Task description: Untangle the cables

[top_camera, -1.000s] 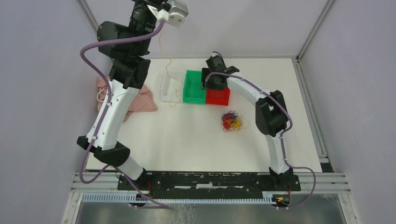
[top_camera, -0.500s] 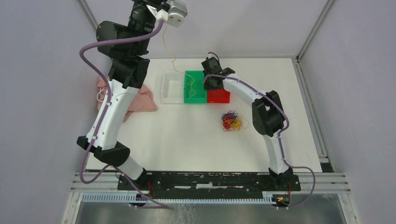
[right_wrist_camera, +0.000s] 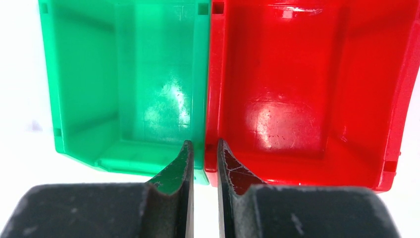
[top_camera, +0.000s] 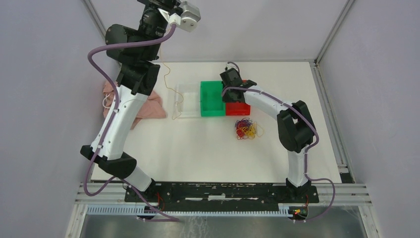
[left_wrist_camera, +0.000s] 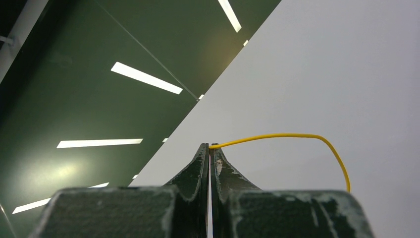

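A tangle of yellow, red and dark cables (top_camera: pixel 246 129) lies on the white table, right of centre. One yellow cable (left_wrist_camera: pixel 297 135) is pinched at the tips of my left gripper (left_wrist_camera: pixel 210 147), which is shut and raised high near the back wall. That cable (top_camera: pixel 174 106) hangs down to the table by the left wall of the clear bin (top_camera: pixel 190 115). My right gripper (right_wrist_camera: pixel 204 144) is closed across the adjoining walls of the green bin (right_wrist_camera: pixel 124 74) and the red bin (right_wrist_camera: pixel 297 74). Its wrist (top_camera: pixel 231 79) hides the fingers from above.
The clear, green (top_camera: pixel 213 99) and red (top_camera: pixel 238 109) bins stand in a row at mid-table. A pink cloth (top_camera: pixel 148 106) lies at the left edge beside the left arm. Grey walls enclose the table.
My right gripper's jaws have closed on the bin walls, and the row of bins has shifted a little to the right. The hanging yellow cable has swung left, from over the green bin to the clear bin.
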